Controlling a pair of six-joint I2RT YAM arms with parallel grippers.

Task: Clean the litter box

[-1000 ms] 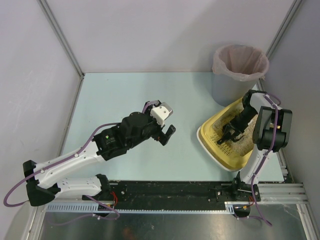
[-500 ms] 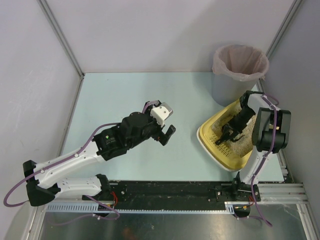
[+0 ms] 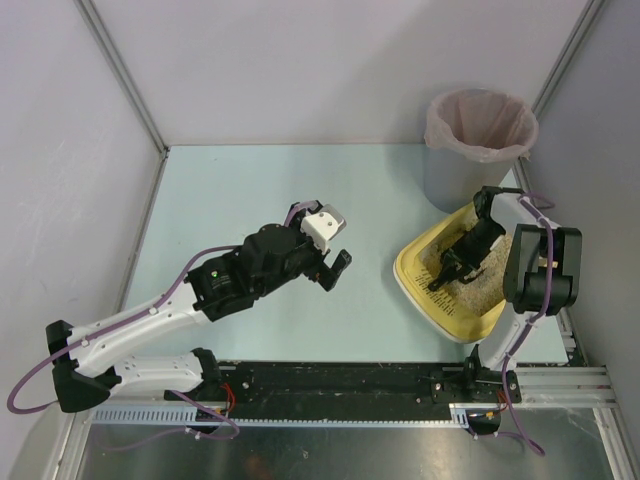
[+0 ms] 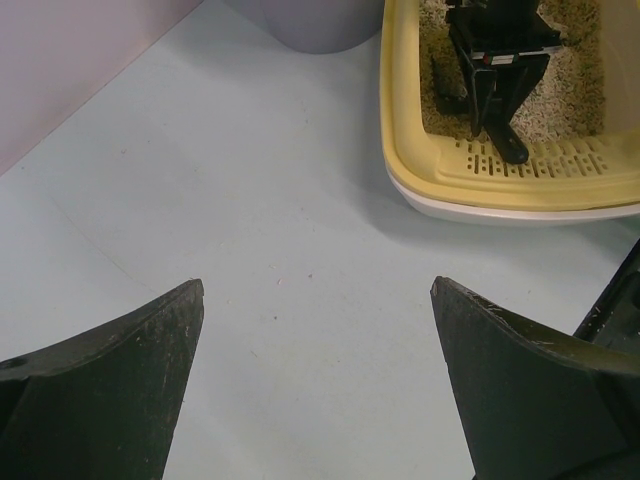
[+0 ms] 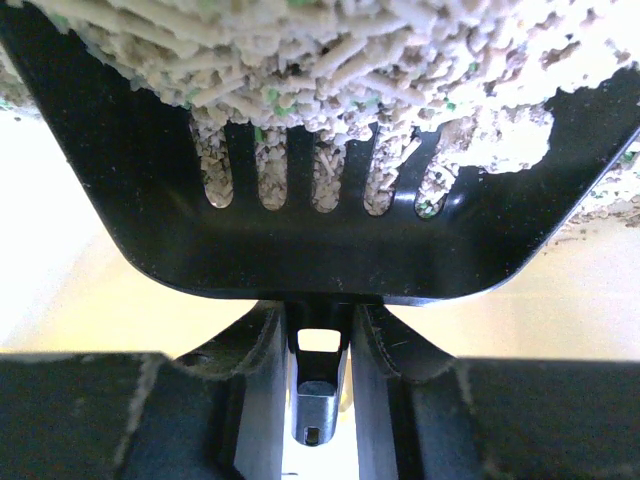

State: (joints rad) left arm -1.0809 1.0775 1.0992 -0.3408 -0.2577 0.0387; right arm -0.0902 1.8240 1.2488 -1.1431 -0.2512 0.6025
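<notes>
Litter box (image 3: pixel 412 282), a shallow yellow plastic tray with rounded corners and a wide rim, is found at about 4 o'clock on the pale blue-green table (image 3: pixel 250 200), just beside the tall grey round bin with a pink bag liner (image 3: pixel 480 140), which stands at the tray's 12 o'clock. Beige pellet litter (image 5: pixel 330 60) is seen inside the tray.

The scooping step is judged to be in hand: a black slotted plastic scoop (image 5: pixel 320 240) is pushed into the litter, and pellets are heaped on its blade and showing through its slots. A level lift is called for next, then a gentle shake so that clean pellets drop through, before the load is carried to the bin; a tilted blade could spill litter over the rim.

The right gripper (image 5: pixel 318 340) is seen clamped on the scoop's narrow handle. The right arm is folded over the tray, its wrist bent down and the scoop aimed toward 8 o'clock.

The left gripper (image 3: pixel 335 262) is held above the table's middle with its jaws wide apart and nothing between them. The left arm is stretched out toward 2 o'clock, its fingers turned toward the tray at 3 o'clock, well apart from it
</notes>
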